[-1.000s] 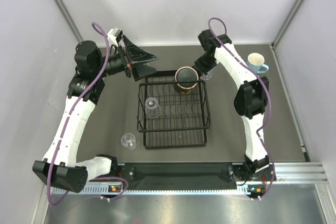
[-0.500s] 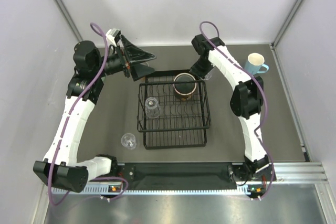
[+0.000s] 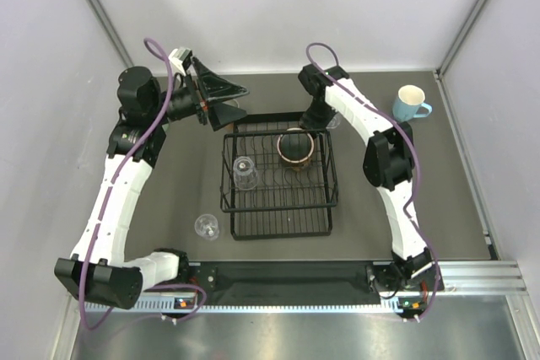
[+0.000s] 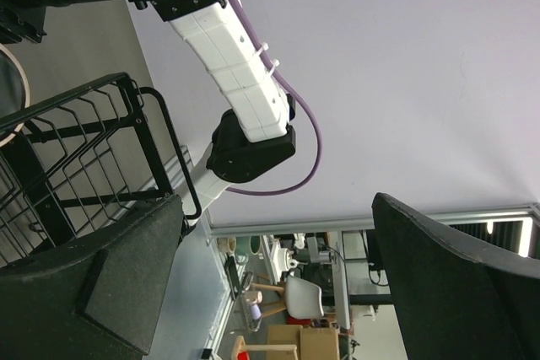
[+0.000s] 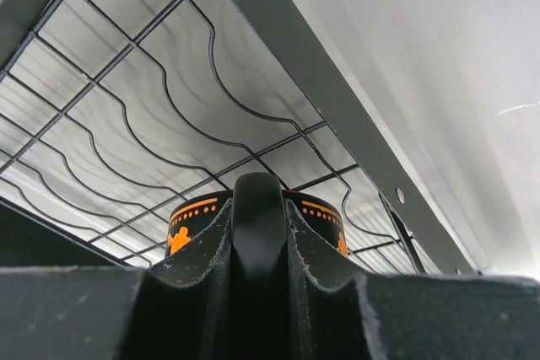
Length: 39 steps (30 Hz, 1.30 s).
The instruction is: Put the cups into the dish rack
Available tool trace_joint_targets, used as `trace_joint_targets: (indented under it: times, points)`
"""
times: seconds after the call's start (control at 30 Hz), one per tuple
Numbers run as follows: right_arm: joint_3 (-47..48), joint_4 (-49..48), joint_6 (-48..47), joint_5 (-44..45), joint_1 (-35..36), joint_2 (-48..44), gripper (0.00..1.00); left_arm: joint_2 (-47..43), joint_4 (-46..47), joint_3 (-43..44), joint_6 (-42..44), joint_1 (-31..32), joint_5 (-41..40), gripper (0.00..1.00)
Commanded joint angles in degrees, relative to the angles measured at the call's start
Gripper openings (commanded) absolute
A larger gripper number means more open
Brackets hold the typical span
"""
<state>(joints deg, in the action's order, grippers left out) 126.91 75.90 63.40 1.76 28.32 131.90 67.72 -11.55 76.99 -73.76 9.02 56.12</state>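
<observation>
Grey tabletop (image 3: 460, 200), white walls (image 3: 278, 6). We see right tool (image 5: 259, 238) clamped narrow on handle (image 5: 258, 191) of dark cup (image 3: 296, 145). Cup sits just below tool in frame, at upper-middle bay of dish rack (image 3: 224, 176). Left tool (image 3: 245, 100) wide, empty, off rack's upper left. Lowering looks like right arm's job, we reckon.

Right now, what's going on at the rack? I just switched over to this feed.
The right gripper is shut on the handle of the dark cup, holding it at the far middle part of the dish rack; whether it rests on the wires I cannot tell. The left gripper hangs open and empty by the rack's far left corner. A clear glass sits in the rack. A second glass and the light blue mug stand on the table.
</observation>
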Motion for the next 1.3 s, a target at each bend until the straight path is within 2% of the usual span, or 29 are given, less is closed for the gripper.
trace_joint_targets:
  times: [0.0, 0.37, 0.47, 0.67, 0.7, 0.9, 1.27]
  points:
    - [4.0, 1.4, -1.1, -2.0, 0.9, -0.8, 0.00, -1.1, 3.6, -0.4, -0.2, -0.5, 1.2, 0.99]
    - [2.7, 0.6, -2.8, 0.5, 1.7, 0.4, 0.00, -0.8, 4.2, -0.8, -0.6, -1.1, 1.3, 0.99]
    - [2.7, 0.5, -3.3, 0.4, 1.7, 0.7, 0.03, -0.7, 4.8, -1.0, -0.9, -1.2, 1.3, 0.99]
    - [2.7, 0.2, -3.5, 0.6, 2.2, 1.1, 0.18, -0.3, 5.2, -1.1, -1.2, -1.5, 1.8, 0.99]
    - [2.7, 0.2, -3.6, 0.5, 2.2, 1.3, 0.25, -0.4, 5.2, -1.2, -1.1, -1.5, 1.8, 0.99]
    - [2.9, 0.0, -4.4, 0.4, 2.2, 1.3, 0.48, -0.7, 5.2, -1.8, -1.1, -1.9, 1.9, 0.99]
    - [5.0, -0.4, -4.9, -1.5, 1.7, 0.1, 0.61, -1.3, 5.0, -2.7, -1.0, -2.2, 1.9, 0.99]
